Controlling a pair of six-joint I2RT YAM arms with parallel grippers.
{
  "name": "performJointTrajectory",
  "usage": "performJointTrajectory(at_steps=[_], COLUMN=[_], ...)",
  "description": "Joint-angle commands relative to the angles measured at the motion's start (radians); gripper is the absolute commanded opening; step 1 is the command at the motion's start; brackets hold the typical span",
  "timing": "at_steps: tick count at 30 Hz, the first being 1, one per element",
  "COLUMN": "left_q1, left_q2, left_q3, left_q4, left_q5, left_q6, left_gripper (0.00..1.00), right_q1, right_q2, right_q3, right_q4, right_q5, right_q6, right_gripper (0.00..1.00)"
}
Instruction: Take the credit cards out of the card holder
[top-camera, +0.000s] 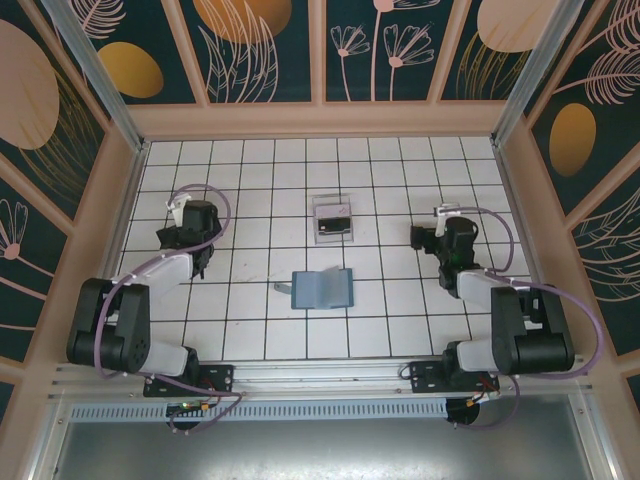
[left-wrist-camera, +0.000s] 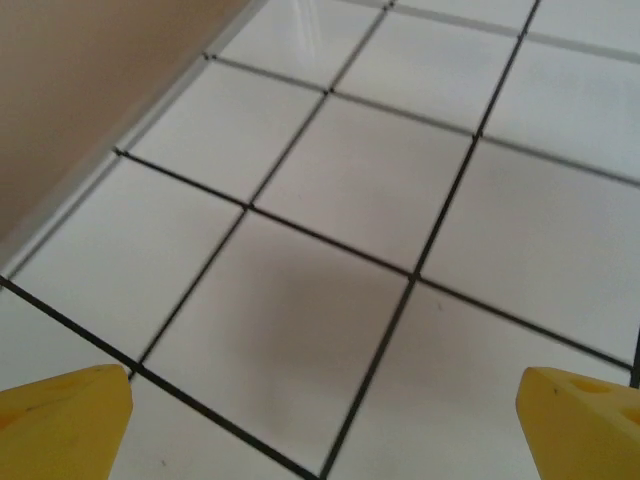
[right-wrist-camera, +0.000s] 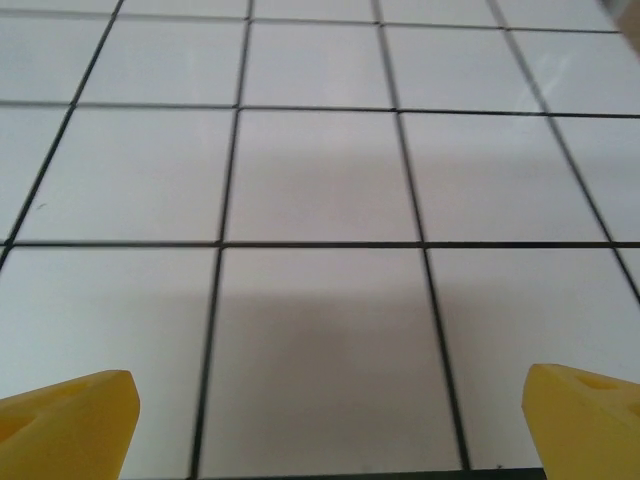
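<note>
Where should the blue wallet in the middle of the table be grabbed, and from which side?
Probably at its left outer edge, coming in low from the left. The wallet lies open and flat on the table, so only its edges offer a pinch, and that edge looks slightly lifted. The left hand, open, stands on that side.

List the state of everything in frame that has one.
left gripper: jaws open, empty.
right gripper: jaws open, empty.
card holder: lying open and flat, both panels spread, apart from both grippers.
clear box: standing beyond the holder, something whitish and dark inside, too small to tell what.
</note>
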Motion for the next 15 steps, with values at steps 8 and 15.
performJointTrajectory(at_steps=[8, 15], left_q1=[0.107, 0.135], left_q2=[0.071, 0.081], left_q3=[-0.243, -0.361], left_q4=[0.806, 1.019], left_q5=[0.189, 0.348], left_q6=[0.231, 0.254], left_gripper=[0.98, 0.99], right_q1=[-0.067, -0.089], right_q2=[0.132, 0.17], right_q3=[-0.092, -0.143], right_q4=[0.546, 0.659], right_q5=[-0.026, -0.066], right_q6=[0.116, 0.127], right_gripper=[0.99, 0.99])
